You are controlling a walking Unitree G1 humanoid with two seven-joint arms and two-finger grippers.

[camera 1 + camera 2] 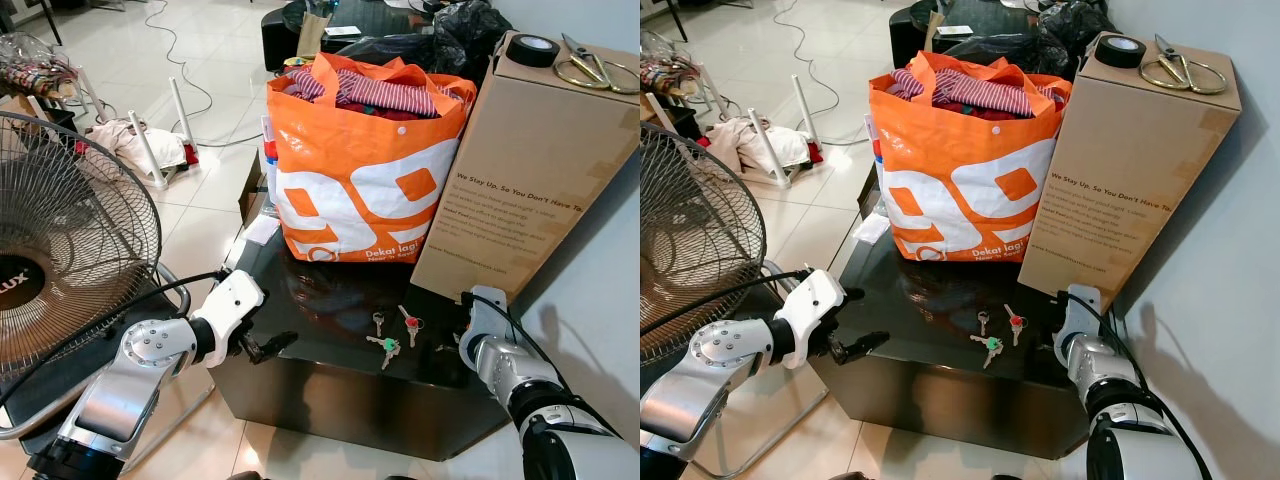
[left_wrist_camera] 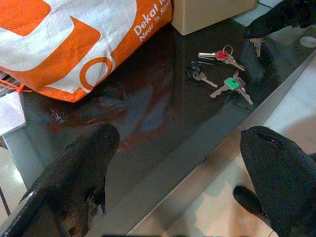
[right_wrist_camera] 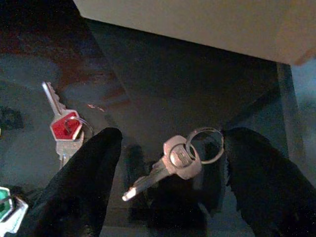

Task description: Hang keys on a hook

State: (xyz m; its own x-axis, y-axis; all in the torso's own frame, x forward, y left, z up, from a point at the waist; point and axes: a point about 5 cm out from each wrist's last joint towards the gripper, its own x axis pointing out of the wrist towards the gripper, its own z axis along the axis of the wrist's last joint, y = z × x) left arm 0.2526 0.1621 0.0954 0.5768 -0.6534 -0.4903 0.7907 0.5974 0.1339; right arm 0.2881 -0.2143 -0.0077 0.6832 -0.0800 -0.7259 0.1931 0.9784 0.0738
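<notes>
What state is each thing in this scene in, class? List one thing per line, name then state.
Red-capped keys: lying flat on the black table.
Green-capped keys: lying flat, unheld.
Plain silver key: on the table between the right gripper fingers, not gripped.
Left gripper: open, at the table's edge.
Orange bag: upright, stuffed with clothes.
Cardboard box: upright, closed.
</notes>
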